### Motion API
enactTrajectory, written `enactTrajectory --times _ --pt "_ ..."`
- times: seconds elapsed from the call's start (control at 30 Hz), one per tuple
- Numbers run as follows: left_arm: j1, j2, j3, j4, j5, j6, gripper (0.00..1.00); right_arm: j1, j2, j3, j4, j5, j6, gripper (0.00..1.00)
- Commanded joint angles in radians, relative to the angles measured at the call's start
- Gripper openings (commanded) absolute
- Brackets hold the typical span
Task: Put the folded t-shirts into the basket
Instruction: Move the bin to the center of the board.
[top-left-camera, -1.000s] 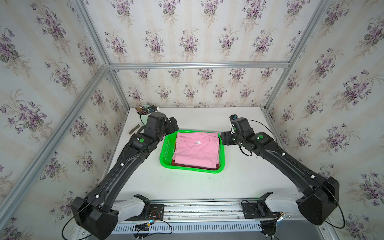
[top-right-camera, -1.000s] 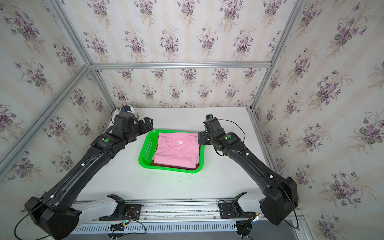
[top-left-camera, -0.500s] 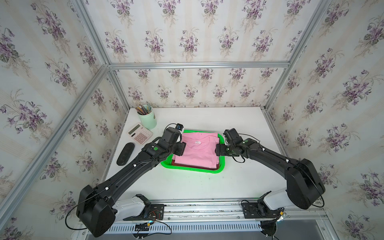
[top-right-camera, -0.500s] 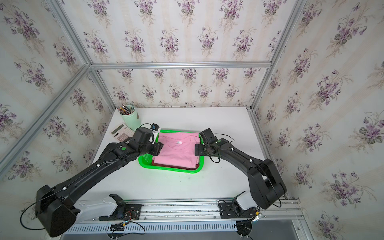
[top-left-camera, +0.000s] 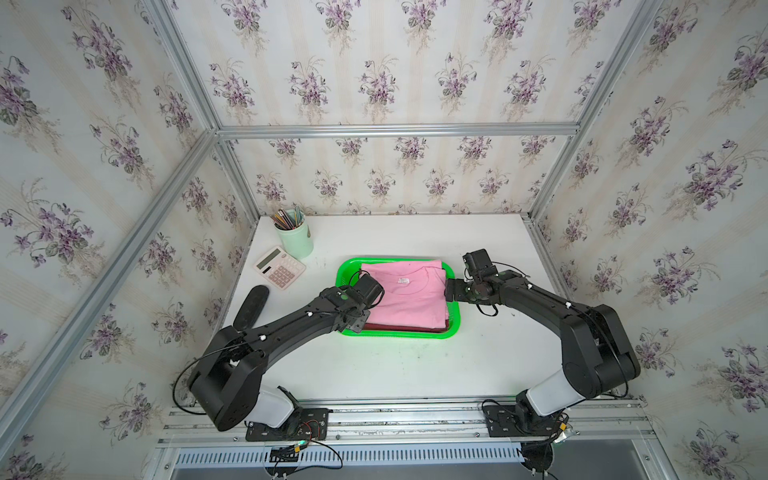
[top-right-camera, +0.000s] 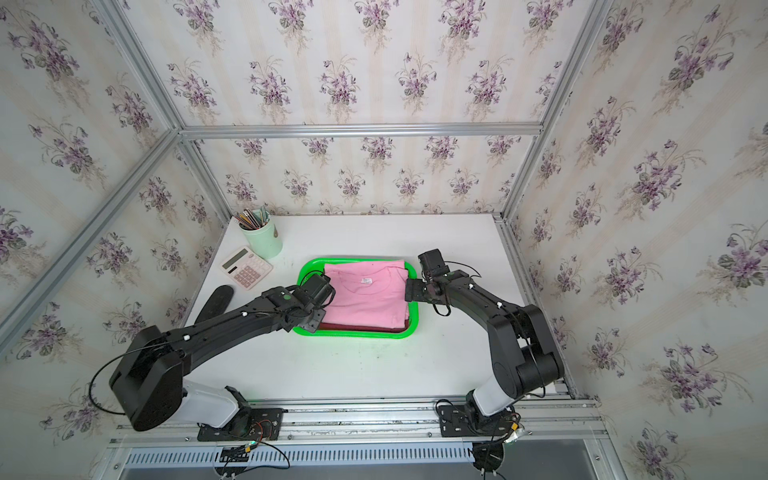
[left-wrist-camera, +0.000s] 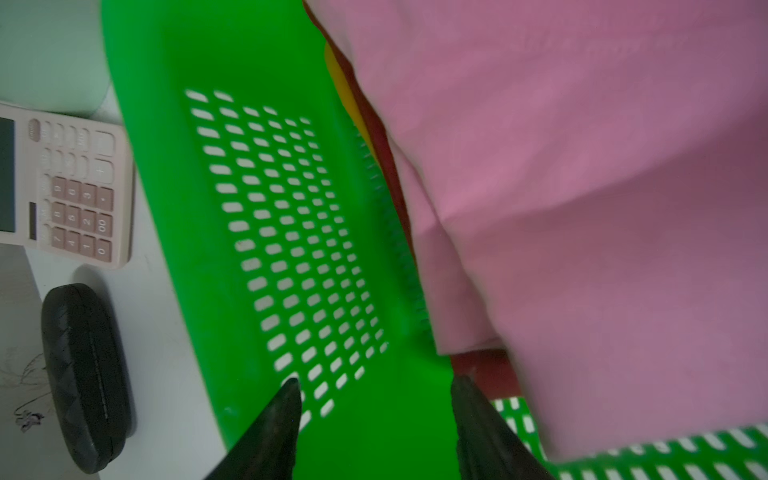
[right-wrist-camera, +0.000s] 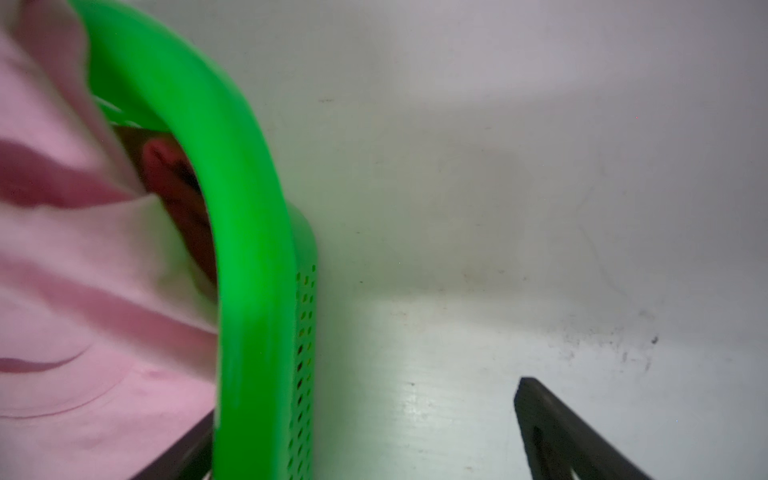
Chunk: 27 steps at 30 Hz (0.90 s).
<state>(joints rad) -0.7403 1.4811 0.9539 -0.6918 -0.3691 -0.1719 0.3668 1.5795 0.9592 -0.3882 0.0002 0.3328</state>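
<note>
The green basket (top-left-camera: 415, 335) (top-right-camera: 353, 335) sits mid-table and holds the folded t-shirts in a stack. The pink one (top-left-camera: 409, 297) (left-wrist-camera: 582, 187) lies on top. Under it a dark red edge (top-left-camera: 407, 327) shows, and a sliver of yellow (left-wrist-camera: 341, 87). My left gripper (top-left-camera: 356, 325) (left-wrist-camera: 376, 384) is at the basket's front-left corner with its jaws half apart. One finger is outside the wall and one inside by the red shirt; I cannot tell whether they press it. My right gripper (top-left-camera: 451, 291) (right-wrist-camera: 365, 399) stands open astride the right rim (right-wrist-camera: 257, 291).
A pink calculator (top-left-camera: 279, 267), a pale green cup of pencils (top-left-camera: 295, 239) and a black oblong case (top-left-camera: 250, 306) lie left of the basket, close to my left arm. Papered walls with metal posts close in the table's back and sides.
Both arms came down from above the basket's sides, the left also somewhat forward. The left jaws narrowed round the front-left corner wall. The right jaws widened slightly over the right rim.
</note>
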Motion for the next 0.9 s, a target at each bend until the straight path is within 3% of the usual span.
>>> enactTrajectory --times 0.0,0.17,0.3,0.37,0.47,0.57,0.73,0.87 --pt "-0.036 0.064 0.029 -0.085 -0.043 -0.069 0.60 -0.004 0.009 0.039 0.003 0.033 -0.030 0.96" --pt "-0.070 0.129 0.080 -0.216 -0.163 -0.178 0.58 -0.003 -0.065 0.082 -0.036 -0.030 -0.024 0.96" --pt "-0.070 -0.014 0.079 -0.210 -0.082 -0.221 0.58 0.004 -0.179 0.078 -0.034 -0.210 -0.026 0.90" --pt "-0.068 -0.136 0.080 -0.172 -0.013 -0.236 0.58 0.025 -0.234 0.059 0.008 -0.302 -0.003 0.80" --pt "-0.065 -0.280 0.075 -0.119 0.035 -0.292 0.59 0.100 -0.257 0.054 0.067 -0.437 0.037 0.58" --pt "-0.024 -0.398 0.041 -0.067 0.076 -0.335 0.59 0.266 -0.206 0.098 0.090 -0.519 0.049 0.43" --pt "0.199 -0.482 -0.044 -0.047 0.237 -0.380 0.60 0.465 -0.025 0.211 0.099 -0.536 0.054 0.14" --pt "0.324 -0.529 -0.124 -0.007 0.304 -0.386 0.60 0.512 0.120 0.263 0.107 -0.489 0.058 0.04"
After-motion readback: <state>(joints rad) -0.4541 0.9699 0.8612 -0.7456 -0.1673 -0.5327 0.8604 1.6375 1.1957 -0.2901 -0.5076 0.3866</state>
